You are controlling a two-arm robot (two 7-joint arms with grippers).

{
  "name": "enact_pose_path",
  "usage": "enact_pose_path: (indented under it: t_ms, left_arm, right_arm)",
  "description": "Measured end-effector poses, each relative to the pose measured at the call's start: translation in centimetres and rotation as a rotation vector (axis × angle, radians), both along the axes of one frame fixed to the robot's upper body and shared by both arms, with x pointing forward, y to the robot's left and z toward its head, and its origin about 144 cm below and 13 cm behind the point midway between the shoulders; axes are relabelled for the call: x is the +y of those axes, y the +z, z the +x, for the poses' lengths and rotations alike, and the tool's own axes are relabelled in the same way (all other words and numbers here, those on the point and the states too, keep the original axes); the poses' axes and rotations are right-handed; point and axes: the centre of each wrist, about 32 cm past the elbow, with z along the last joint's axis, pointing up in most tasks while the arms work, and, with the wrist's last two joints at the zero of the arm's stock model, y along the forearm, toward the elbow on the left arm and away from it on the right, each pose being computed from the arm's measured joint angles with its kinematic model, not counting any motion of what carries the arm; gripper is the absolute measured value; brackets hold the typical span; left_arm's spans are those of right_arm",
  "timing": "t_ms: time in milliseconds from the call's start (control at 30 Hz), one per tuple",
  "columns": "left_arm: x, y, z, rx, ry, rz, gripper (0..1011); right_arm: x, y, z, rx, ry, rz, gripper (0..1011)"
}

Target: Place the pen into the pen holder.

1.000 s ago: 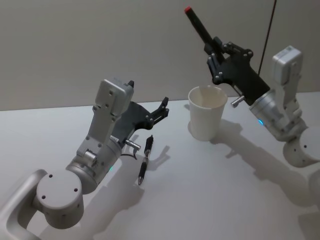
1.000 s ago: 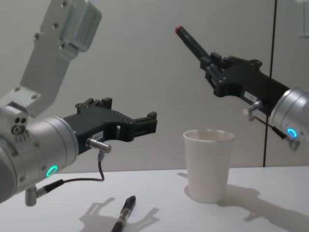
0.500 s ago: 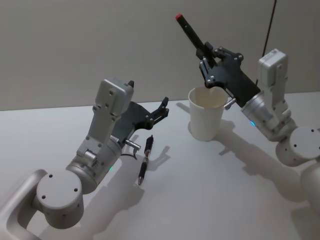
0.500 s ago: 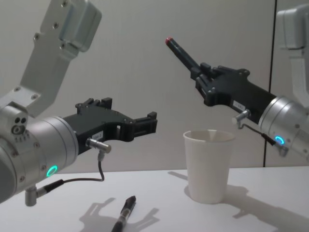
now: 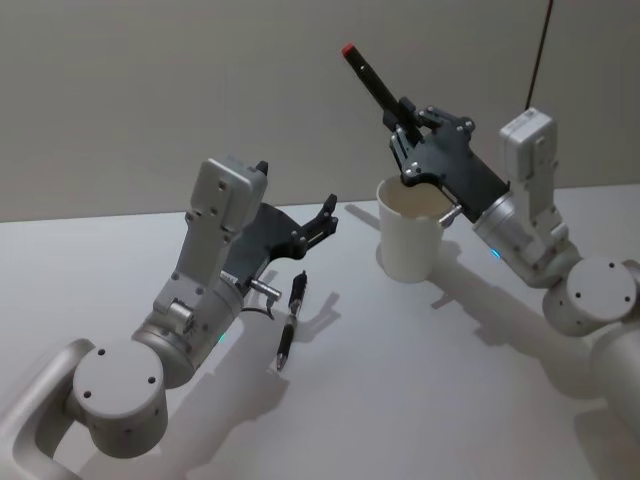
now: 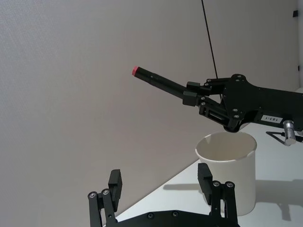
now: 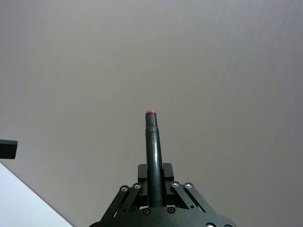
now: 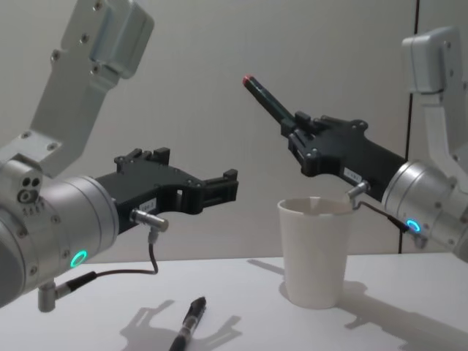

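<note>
A black pen with a red end sticks up and to the left out of my right gripper, which is shut on it just above the rim of the pen holder, a plain white paper cup standing upright on the table. From the chest view the pen and the right gripper hang above the pen holder. A second black pen lies flat on the table under my left gripper, which hovers open and holds nothing.
The white table has free room in front of the cup and to its right. A grey wall stands close behind. A thin dark cable hangs down at the back right.
My right arm has swung left and down with the pen, bringing the gripper from the cup's right to just over its rim. The left arm and the table pen have not moved.
</note>
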Motion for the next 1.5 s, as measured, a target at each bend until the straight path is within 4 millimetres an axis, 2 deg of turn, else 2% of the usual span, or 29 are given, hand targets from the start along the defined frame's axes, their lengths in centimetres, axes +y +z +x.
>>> enact_pose_path:
  t_ms: [667,1100,1133,1200,1400,1433,1500]
  left_arm:
    - [0.0,0.0,0.0,0.000,0.000,0.000,1001]
    - [0.0,0.0,0.0,0.000,0.000,0.000,1001]
    - [0.0,0.0,0.0,0.000,0.000,0.000,1001]
    - [0.0,0.0,0.0,0.000,0.000,0.000,1001]
    - [0.0,0.0,0.0,0.000,0.000,0.000,1001]
    - [0.0,0.0,0.0,0.000,0.000,0.000,1001]
    - [0.0,0.0,0.0,0.000,0.000,0.000,1001]
  right_arm:
    - [-0.2,-1.2,-0.2,0.021,0.000,-0.014,193]
    - [-0.3,-1.4,-0.3,0.026,-0.001,-0.016,588]
    - [-0.3,-1.4,-0.3,0.026,-0.001,-0.016,588]
    - [-0.3,-1.4,-0.3,0.026,-0.002,-0.017,684]
    - [-0.3,-1.5,-0.3,0.026,-0.002,-0.017,845]
    - [-0.3,-1.5,-0.3,0.027,-0.002,-0.017,897]
    - [-0.3,-1.5,-0.3,0.027,-0.002,-0.017,923]
